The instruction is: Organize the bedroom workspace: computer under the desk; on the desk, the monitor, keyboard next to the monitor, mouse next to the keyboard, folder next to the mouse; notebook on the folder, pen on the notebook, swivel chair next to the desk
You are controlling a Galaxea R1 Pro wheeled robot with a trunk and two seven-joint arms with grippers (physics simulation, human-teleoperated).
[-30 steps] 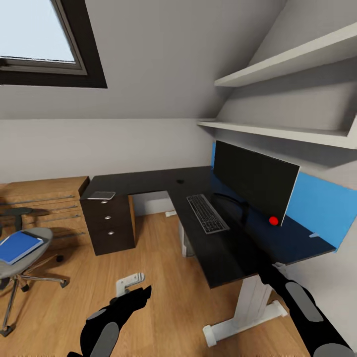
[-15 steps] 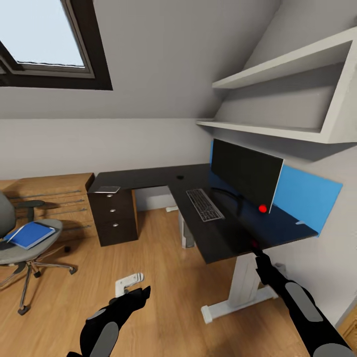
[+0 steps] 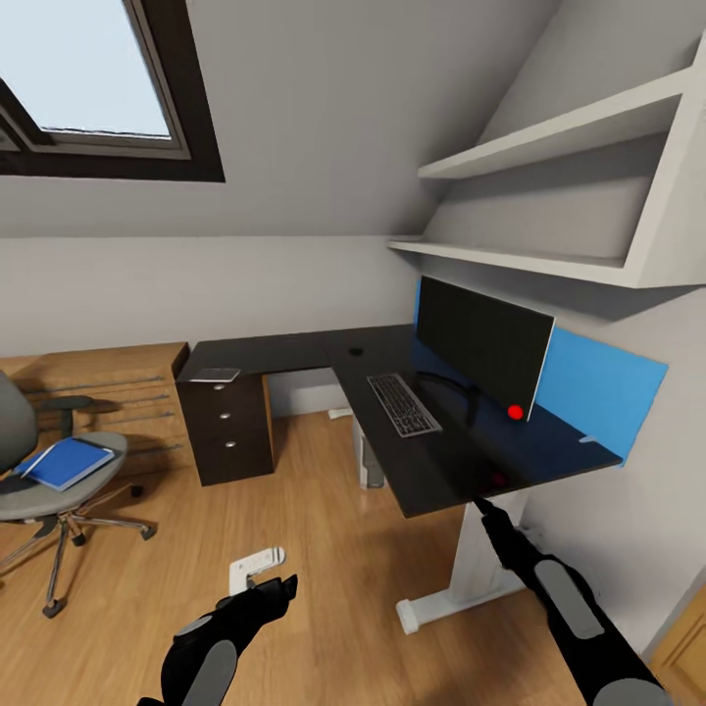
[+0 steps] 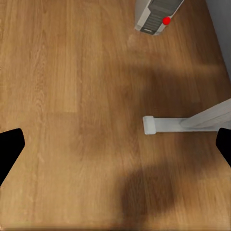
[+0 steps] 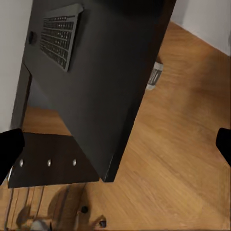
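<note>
The L-shaped black desk point(image 3: 294, 351) stands against the right wall. On it are the monitor point(image 3: 479, 343), the keyboard point(image 3: 402, 404) in front of the screen, and the small dark mouse point(image 3: 356, 351) further back. A thin grey notebook point(image 3: 213, 375) lies on the desk end above the drawers; the pen is too small to make out. Below the desktop stands the computer point(image 3: 370, 459) point(image 4: 156, 14). At the left, the blue folder point(image 3: 67, 462) rests on the swivel chair point(image 3: 39, 495). My left gripper point(image 3: 279, 590) point(image 4: 115, 147) hangs open over the floor. My right gripper point(image 3: 485, 512) point(image 5: 115, 144) is open by the desk's near corner.
A wooden dresser point(image 3: 98, 392) stands behind the chair. White shelves point(image 3: 549, 260) jut out above the monitor, with a blue wall panel point(image 3: 598, 387) behind it. The desk's white leg and foot point(image 3: 461, 588) point(image 4: 183, 122) stand close ahead. Wood floor point(image 3: 324, 549) stretches between chair and desk.
The camera has drawn back, so the desk looks smaller and more of the chair shows. My right arm has moved left towards the desk's near corner.
</note>
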